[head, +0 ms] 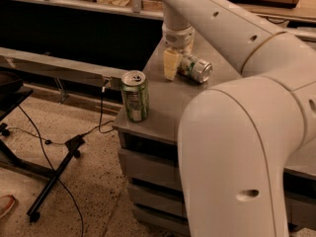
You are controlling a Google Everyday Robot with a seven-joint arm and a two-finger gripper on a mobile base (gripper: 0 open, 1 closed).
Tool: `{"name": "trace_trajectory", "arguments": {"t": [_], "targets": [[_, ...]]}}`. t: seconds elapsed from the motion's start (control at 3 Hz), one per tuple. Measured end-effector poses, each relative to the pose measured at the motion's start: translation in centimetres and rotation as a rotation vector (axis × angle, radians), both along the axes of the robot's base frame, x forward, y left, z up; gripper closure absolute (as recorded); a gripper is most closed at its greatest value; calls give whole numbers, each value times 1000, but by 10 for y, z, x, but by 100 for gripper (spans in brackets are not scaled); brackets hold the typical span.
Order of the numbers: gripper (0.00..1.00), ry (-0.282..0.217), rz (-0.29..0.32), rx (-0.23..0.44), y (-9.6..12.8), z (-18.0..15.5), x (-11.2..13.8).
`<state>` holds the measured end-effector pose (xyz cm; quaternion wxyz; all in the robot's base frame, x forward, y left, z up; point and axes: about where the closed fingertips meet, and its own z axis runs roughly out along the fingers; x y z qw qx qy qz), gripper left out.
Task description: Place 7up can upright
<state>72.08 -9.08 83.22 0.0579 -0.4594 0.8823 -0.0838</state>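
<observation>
Where the table [163, 105] edge comes nearest, we note a dark green can [134, 97] standing upright. Farther back, the 7up can [196, 68] lies on its side, silvery with green markings. The pincer [173, 66] sits at its left end; we cannot tell its state.

The white arm [232, 28] fills the right half of the view. Its thick near segment rises from the bottom edge and bends at a rounded joint (a seam rings it at the right). From there a long link reaches up and to the left, away from the camera. At its far end the link turns straight down into a short ribbed wrist [177, 36]. Below the wrist hangs the gripper [172, 65], pale yellow and pointing downward, low at the far part of the table [163, 102], in the upper middle of the view.
</observation>
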Motion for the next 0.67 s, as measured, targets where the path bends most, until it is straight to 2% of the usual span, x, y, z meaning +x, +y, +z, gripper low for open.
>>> {"name": "trace_trajectory", "arguments": {"t": [0.67], "targets": [[85, 2, 7, -4, 1, 2, 0]]}}
